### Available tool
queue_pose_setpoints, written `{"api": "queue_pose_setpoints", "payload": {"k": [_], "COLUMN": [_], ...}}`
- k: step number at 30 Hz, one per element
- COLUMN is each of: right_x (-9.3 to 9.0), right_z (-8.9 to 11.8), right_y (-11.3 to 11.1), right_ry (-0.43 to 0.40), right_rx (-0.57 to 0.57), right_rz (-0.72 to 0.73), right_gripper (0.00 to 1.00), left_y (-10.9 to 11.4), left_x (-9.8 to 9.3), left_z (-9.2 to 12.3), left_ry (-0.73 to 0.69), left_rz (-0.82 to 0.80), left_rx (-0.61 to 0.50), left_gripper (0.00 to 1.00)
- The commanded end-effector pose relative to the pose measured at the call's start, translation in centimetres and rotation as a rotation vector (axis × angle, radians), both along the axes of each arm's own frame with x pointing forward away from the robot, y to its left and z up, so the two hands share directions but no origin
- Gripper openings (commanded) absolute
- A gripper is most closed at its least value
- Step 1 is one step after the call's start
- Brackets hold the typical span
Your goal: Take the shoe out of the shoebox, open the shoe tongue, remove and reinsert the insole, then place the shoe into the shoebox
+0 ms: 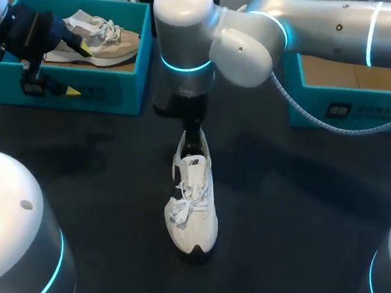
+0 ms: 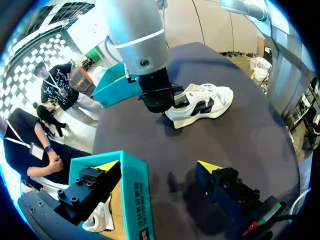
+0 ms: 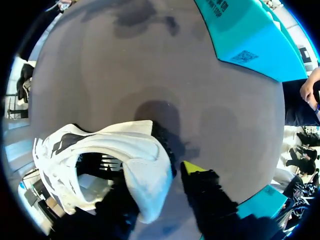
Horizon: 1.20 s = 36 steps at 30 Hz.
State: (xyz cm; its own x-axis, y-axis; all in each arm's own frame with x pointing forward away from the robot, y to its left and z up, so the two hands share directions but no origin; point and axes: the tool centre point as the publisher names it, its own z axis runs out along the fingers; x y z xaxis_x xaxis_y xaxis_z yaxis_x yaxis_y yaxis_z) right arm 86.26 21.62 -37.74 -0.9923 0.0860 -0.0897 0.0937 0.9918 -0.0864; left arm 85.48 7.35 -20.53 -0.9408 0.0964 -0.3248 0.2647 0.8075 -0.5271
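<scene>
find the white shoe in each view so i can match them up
Head view: white shoe mid-table, heel under the right gripper.
Left wrist view: white shoe across the table, ahead of the left gripper.
Right wrist view: white shoe, its heel opening right at that arm's own gripper.
Shared landmark: the right gripper at the heel.

a dark table (image 1: 299,219) carries a white shoe (image 1: 191,201) (near its middle), a left shoebox (image 1: 110,97) and a right shoebox (image 1: 318,96).
</scene>
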Motion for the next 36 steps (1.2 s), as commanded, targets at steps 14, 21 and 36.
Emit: {"api": "queue_pose_setpoints", "payload": {"k": [14,21,36], "right_x": [-0.9,-1.7,-1.4], "right_z": [2.8,8.3,18.9], "right_y": [-0.5,-1.2,-2.0], "right_ry": [-0.029,-0.052,-0.084], "right_rx": [-0.026,-0.027,-0.05], "right_rz": [-0.043,-0.022,0.01], "right_gripper": [0.0,0.0,0.0], "left_y": [0.0,0.0,0.0], "left_x": [-0.1,-0.1,-0.1], "left_z": [0.0,0.0,0.0], "left_ry": [0.0,0.0,0.0], "left_rz": [0.0,0.0,0.0], "left_rx": [0.003,0.003,0.003], "left_gripper": [1.0,1.0,1.0]}}
